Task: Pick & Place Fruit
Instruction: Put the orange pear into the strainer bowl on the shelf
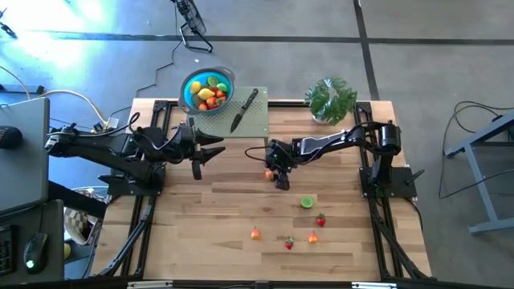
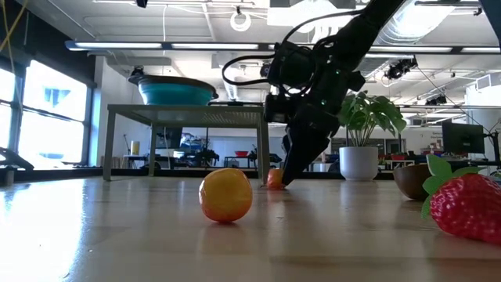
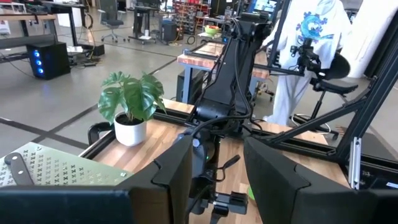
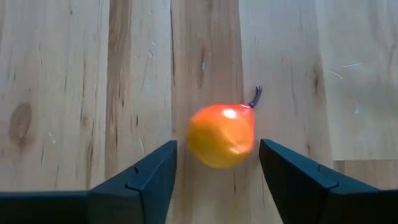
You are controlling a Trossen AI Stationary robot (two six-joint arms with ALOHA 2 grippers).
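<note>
With fingers open astride the orange pear (image 4: pixel 221 135), right gripper (image 4: pixel 217 165) is mid-pick; next lower, close; left gripper (image 1: pixel 210 150) waits part-open

Right gripper (image 4: pixel 214 165) points down, fingers apart; left gripper (image 1: pixel 210 149) hovers level.

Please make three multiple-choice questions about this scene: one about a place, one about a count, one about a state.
1. Where is the blue bowl?
A. on the green stand
B. on the floor
C. beside the strawberry

2. How many fruit pieces lie loose on the wooden table?
A. two
B. six
C. ten

3. How is the right gripper?
A. shut on the knife
B. open around an orange pear
C. inside the bowl

Answers: 1 A, the bowl sits on the green stand. 2 B, six pieces show. 3 B, the orange pear lies between its spread fingers.
</note>
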